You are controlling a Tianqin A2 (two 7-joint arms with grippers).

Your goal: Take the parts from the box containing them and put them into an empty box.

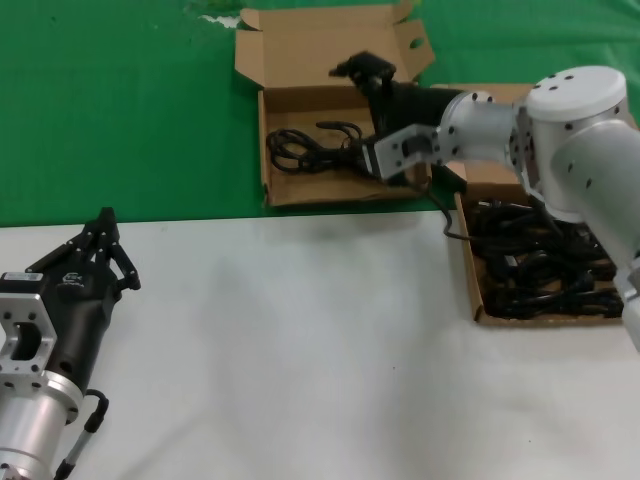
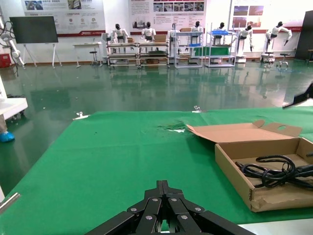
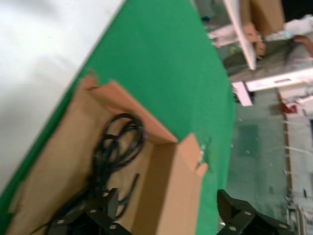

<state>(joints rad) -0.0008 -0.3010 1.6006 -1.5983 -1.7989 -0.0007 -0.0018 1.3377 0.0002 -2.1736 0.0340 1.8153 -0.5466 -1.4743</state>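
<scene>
The box with the short wide lid [image 1: 300, 45] stands at the back centre, and one wound black cable [image 1: 310, 150] lies across most of its width. My right gripper [image 1: 362, 68] is open and empty above that box's far right part. In the right wrist view its fingers [image 3: 105, 208] stand wide apart across a cardboard wall [image 3: 166, 161], with the cable [image 3: 117, 147] beside it. The box of parts [image 1: 470, 270] at the right is full of black cables [image 1: 540, 265]; my right arm hides its lid. My left gripper [image 1: 105, 218] is shut and parked at the near left.
The centre box sits on a green cloth [image 1: 120, 110] at the back, and the right box mostly on the white table top [image 1: 300, 350] in front. The left wrist view shows the shut gripper [image 2: 163, 185], the centre box [image 2: 234, 169] and its cable [image 2: 271, 171].
</scene>
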